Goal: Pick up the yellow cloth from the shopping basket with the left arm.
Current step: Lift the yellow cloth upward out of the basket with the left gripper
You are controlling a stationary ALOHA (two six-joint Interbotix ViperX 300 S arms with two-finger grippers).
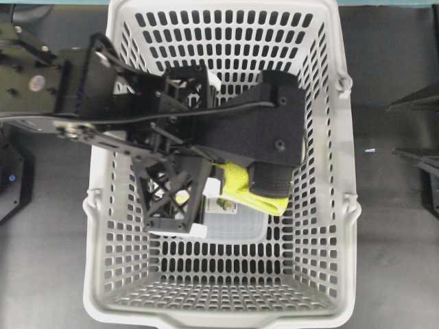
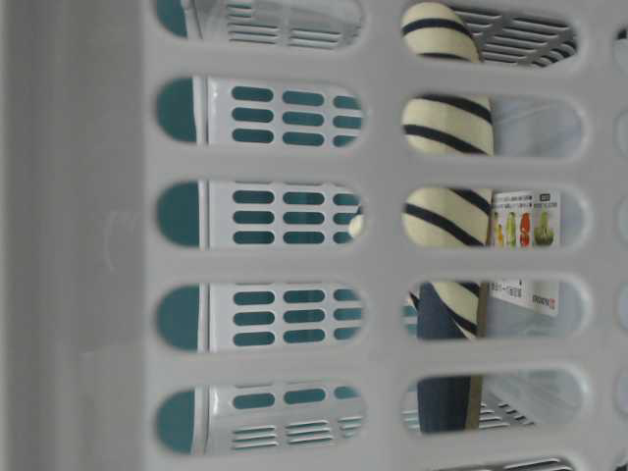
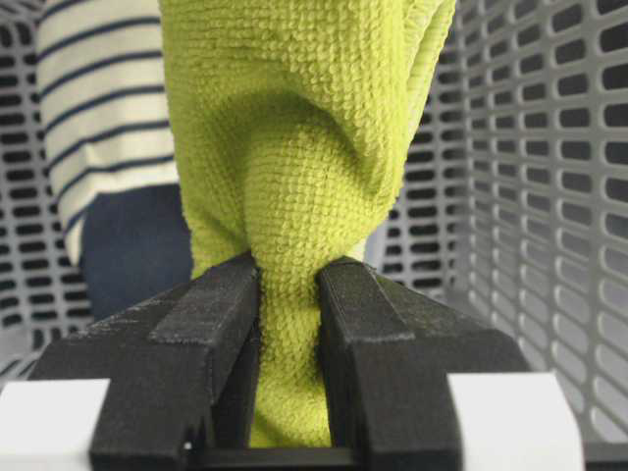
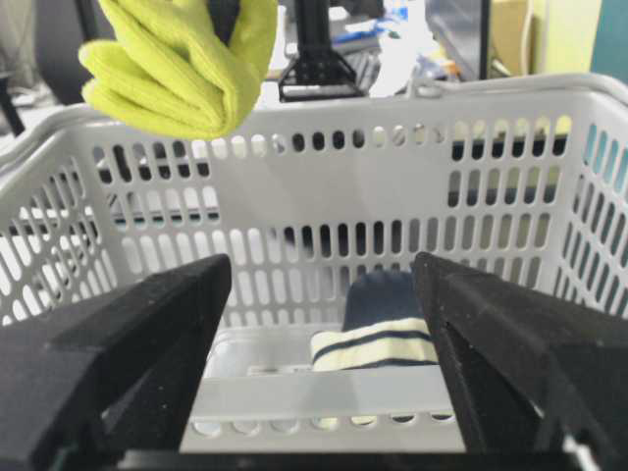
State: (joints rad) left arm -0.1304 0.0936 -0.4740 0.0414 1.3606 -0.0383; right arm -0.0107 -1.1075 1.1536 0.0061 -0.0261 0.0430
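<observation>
Black fingers [image 3: 363, 334] fill the bottom of the left wrist view, pinched tight on a bunched neck of the yellow cloth [image 3: 294, 147]. So the left gripper [image 3: 287, 285] is basically closed, with only the thickness of the fabric between its two sides, and the rest of the cloth fans out straight ahead of the tips.

From the right wrist view the cloth [image 4: 177, 59] hangs up near the top edge of the shopping basket [image 4: 392, 98], clear of the floor, with the striped slipper [image 4: 378, 339] down below it on the bottom beside a clear plastic package [image 4: 245, 363]. Looks to me like the grab is done and the job is mostly finished. What's left is lifting it out over the rim.

Long axis of the cloth runs in line with the left fingers, drooping off the tips, so a straight lift should carry it without snagging, I reckon.

Overhead is messy because the left arm [image 1: 137, 110] covers most of the cloth [image 1: 240, 185], so I can't say exactly how high it sits.

Right gripper [image 4: 324, 324] is spread wide, holding nothing, parked outside the basket and well apart from the cloth. Left arm is the nearer one by far.
</observation>
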